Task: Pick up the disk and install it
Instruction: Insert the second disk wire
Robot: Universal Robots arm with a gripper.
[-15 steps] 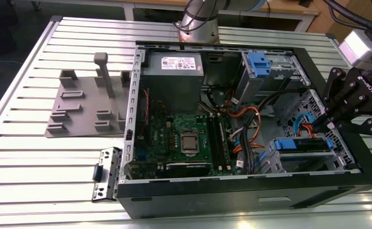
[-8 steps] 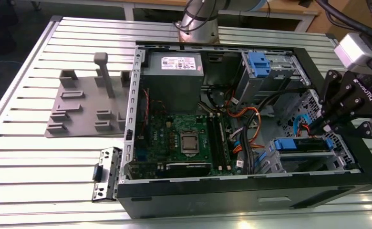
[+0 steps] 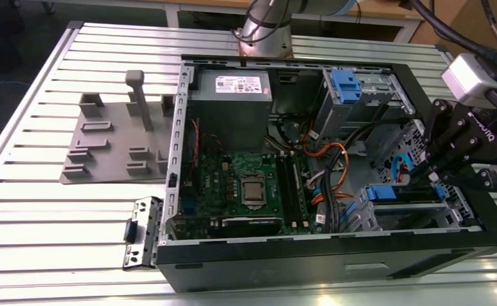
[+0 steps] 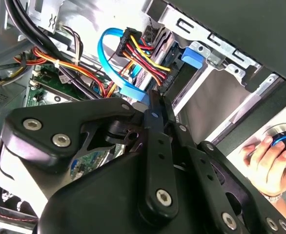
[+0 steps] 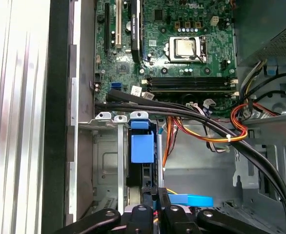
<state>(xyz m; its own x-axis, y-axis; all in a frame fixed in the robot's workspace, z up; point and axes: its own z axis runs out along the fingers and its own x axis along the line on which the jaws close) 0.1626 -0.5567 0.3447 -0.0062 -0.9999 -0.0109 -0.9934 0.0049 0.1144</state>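
The disk (image 3: 391,191) stands on edge in the drive bay at the exterior view's lower right of the open computer case (image 3: 316,261). Its blue side rail (image 5: 142,146) shows in the first wrist view. In the second wrist view its silver end (image 4: 145,73) carries a blue data cable (image 4: 111,63) and a bundle of red, yellow and black wires. My gripper (image 3: 418,182) reaches down into that bay. Its black fingers (image 4: 155,117) lie close together, shut at the disk's cabled end (image 5: 157,202). The linkage hides the contact itself.
A grey power supply box (image 3: 231,95), the green motherboard (image 3: 248,185) and a blue latch on a metal cage (image 3: 350,86) fill the case. Thick black cables (image 5: 221,131) cross beside the bay. A grey fixture (image 3: 113,140) and a silver bracket (image 3: 142,233) lie outside. A person's hand (image 4: 265,161) is near the case.
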